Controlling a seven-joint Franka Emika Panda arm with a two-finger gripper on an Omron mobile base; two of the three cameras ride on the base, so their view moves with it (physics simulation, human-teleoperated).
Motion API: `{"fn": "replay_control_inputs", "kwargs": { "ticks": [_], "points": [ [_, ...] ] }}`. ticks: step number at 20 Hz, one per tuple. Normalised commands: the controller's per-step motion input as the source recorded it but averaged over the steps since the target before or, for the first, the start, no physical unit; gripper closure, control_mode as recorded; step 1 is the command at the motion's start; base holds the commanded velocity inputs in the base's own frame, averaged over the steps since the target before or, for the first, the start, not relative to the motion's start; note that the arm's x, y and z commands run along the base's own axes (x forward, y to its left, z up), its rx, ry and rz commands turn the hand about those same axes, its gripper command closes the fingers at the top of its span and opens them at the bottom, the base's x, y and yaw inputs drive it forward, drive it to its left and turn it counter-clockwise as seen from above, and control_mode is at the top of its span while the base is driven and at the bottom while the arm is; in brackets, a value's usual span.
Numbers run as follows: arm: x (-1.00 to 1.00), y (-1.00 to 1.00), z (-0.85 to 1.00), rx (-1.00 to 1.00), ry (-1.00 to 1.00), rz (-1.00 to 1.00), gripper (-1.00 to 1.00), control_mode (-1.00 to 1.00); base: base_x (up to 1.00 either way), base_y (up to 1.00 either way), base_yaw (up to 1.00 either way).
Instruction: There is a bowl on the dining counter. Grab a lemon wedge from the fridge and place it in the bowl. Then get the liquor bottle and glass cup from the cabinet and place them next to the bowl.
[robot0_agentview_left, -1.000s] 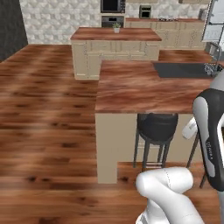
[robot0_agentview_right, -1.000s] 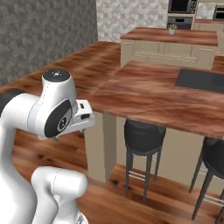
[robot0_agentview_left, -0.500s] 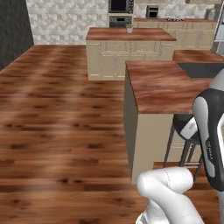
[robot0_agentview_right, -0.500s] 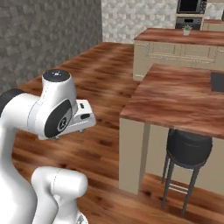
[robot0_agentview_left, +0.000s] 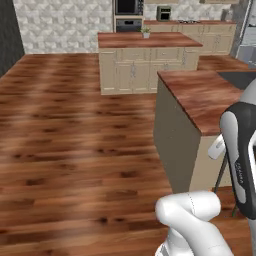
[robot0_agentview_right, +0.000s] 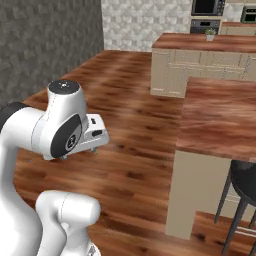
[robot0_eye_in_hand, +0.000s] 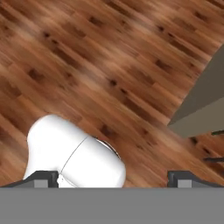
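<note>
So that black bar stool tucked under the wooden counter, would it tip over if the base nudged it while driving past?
Probably tippable: the stool carries a wide dark seat on thin, long legs, so it looks top-heavy. It likely feels light and might slide on the smooth wood floor first. Tucked under the dining counter, the slab could limit how far it leans.

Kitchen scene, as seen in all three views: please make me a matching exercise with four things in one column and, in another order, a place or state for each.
Things:
1. dining counter
2. stool
3. small potted plant
4. gripper

Places or states:
A. on the far island with beige drawers
B. open, above bare wood floor
C. tucked under the counter's overhang
D. reddish-brown slab, near its end, at right

Pairs: 1-D, 2-C, 3-A, 4-B
</note>
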Motion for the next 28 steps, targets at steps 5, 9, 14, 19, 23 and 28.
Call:
{"fn": "replay_control_inputs", "kwargs": {
  "ticks": [5, 9, 14, 19, 23, 28],
  "points": [
    [0.00, 0.00, 0.00, 0.00, 0.00, 0.00, -1.00, 1.00, 0.81, 0.97, -0.44],
    [0.00, 0.00, 0.00, 0.00, 0.00, 0.00, -1.00, 1.00, 0.86, 0.81, -0.47],
    [0.00, 0.00, 0.00, 0.00, 0.00, 0.00, -1.00, 1.00, 0.85, 0.75, -0.50],
    [0.00, 0.00, 0.00, 0.00, 0.00, 0.00, -1.00, 1.00, 0.87, 0.67, -0.52],
    [0.00, 0.00, 0.00, 0.00, 0.00, 0.00, -1.00, 1.00, 0.82, 0.87, -0.55],
    [0.00, 0.00, 0.00, 0.00, 0.00, 0.00, -1.00, 1.00, 0.80, 1.00, -0.56]
  ]
}}
